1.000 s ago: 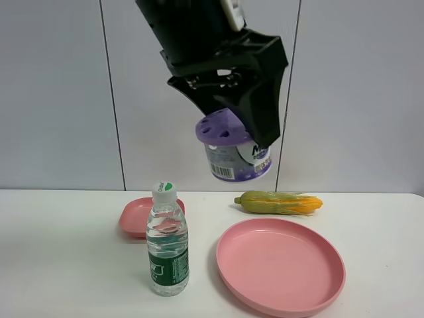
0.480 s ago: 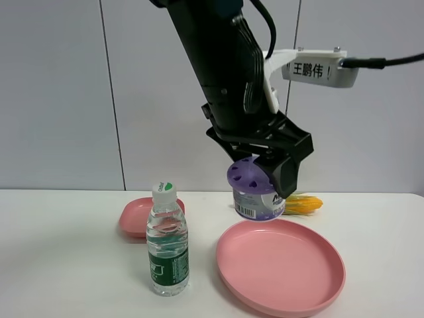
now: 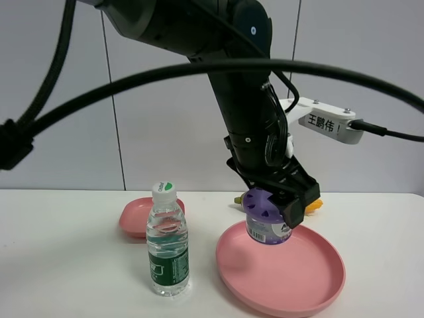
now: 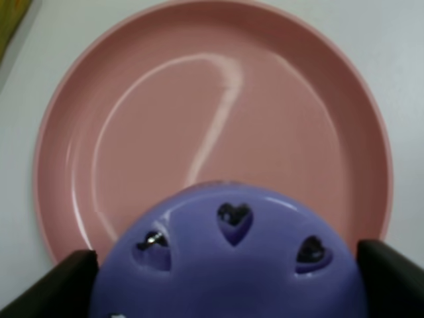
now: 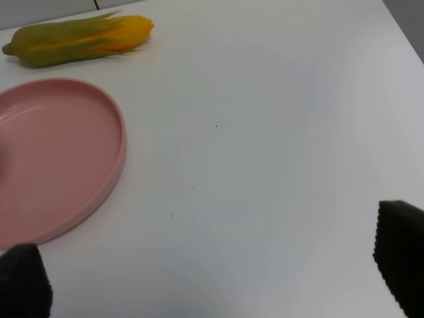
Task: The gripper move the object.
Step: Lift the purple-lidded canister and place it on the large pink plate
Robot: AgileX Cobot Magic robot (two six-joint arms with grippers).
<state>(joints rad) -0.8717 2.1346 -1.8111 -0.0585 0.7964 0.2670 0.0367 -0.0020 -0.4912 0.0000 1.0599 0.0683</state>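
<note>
Can (image 3: 266, 226), clamped in the left gripper (image 3: 271, 211), hangs over the pink plate (image 3: 311, 278); lower it level before releasing.

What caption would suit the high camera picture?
Gripper holds a purple-lidded can over the large pink plate, beside a water bottle.

Bottle (image 3: 167, 242), small pink dish (image 3: 134, 217), large pink plate (image 3: 311, 281), corn (image 5: 79, 40)

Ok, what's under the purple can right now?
The large pink plate lies under the can, held by the left gripper. Whether its base touches the plate cannot be seen.
</note>
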